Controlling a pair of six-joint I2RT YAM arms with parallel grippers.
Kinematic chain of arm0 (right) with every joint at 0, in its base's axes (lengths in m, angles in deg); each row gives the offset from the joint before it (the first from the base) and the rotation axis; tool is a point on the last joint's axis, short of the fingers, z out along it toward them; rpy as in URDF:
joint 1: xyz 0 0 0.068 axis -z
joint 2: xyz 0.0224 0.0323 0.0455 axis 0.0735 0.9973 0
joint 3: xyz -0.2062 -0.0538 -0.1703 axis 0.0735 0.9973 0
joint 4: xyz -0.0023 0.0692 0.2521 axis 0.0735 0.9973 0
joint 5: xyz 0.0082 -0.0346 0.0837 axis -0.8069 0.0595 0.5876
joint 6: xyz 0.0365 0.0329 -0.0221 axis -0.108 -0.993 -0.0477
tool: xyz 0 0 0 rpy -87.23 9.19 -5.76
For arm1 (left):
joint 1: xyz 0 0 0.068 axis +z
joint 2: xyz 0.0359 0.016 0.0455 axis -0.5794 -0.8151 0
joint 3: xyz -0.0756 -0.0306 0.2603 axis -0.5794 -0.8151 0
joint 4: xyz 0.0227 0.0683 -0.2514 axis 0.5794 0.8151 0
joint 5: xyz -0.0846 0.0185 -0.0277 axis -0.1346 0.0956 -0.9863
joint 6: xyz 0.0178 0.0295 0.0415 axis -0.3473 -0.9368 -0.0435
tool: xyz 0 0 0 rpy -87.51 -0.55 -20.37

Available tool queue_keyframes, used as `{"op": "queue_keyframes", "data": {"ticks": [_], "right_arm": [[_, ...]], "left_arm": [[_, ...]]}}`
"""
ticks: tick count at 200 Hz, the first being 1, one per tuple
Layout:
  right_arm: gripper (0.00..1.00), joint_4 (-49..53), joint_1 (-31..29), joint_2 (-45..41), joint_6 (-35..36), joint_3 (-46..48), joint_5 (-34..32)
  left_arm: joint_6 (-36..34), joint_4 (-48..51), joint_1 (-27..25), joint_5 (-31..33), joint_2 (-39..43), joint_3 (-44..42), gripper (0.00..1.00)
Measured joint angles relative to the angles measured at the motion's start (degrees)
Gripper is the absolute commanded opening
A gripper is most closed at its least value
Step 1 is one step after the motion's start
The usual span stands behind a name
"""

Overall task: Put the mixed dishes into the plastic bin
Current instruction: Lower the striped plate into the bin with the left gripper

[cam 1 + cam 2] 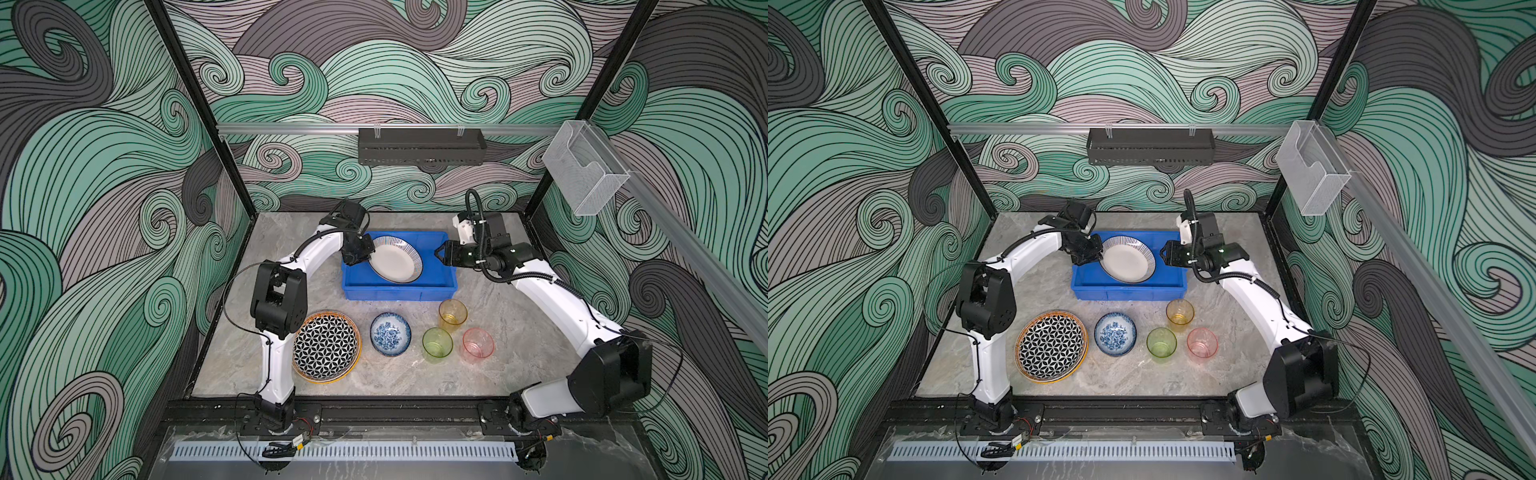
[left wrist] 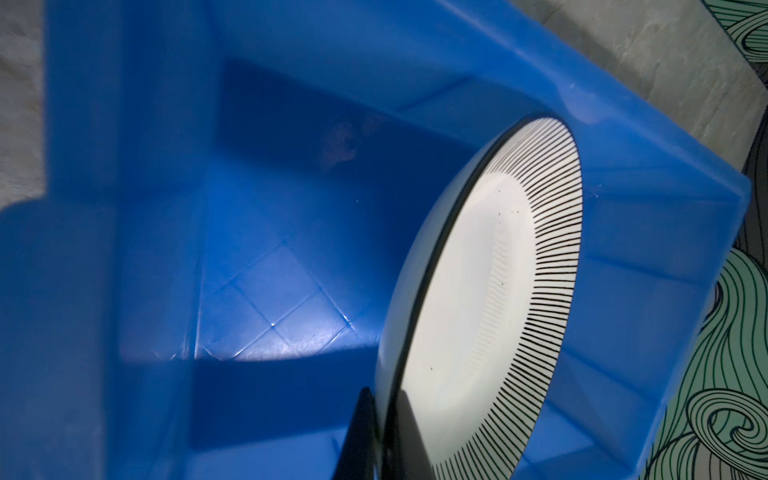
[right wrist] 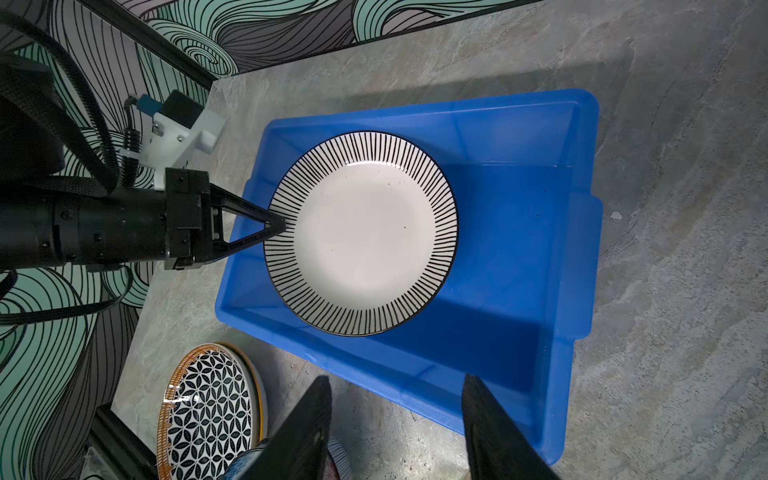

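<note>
Top view — left gripper [image 1: 370,250] clamps striped plate [image 1: 397,261] tilted over bin [image 1: 399,291], right gripper [image 1: 439,252] parted

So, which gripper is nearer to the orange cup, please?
Right. The right gripper hovers by the bin's right end, just behind the orange cup; the left gripper grips the striped plate at the left end.

Left pincer [image 3: 277,226] clamped, right [image 3: 397,380] seemingly apart
</note>
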State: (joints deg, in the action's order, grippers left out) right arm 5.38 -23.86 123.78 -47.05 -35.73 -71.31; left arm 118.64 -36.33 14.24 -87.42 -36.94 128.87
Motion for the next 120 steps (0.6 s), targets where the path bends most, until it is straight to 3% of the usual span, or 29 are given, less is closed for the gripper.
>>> {"op": "queue_keyframes", "data": {"ticks": [120], "right_arm": [[0.53,0.46,0.00,0.83,0.00,0.26,0.11]], "left_arm": [[0.22,-0.92,-0.39,-0.02,-2.99,0.59,0.00]]}}
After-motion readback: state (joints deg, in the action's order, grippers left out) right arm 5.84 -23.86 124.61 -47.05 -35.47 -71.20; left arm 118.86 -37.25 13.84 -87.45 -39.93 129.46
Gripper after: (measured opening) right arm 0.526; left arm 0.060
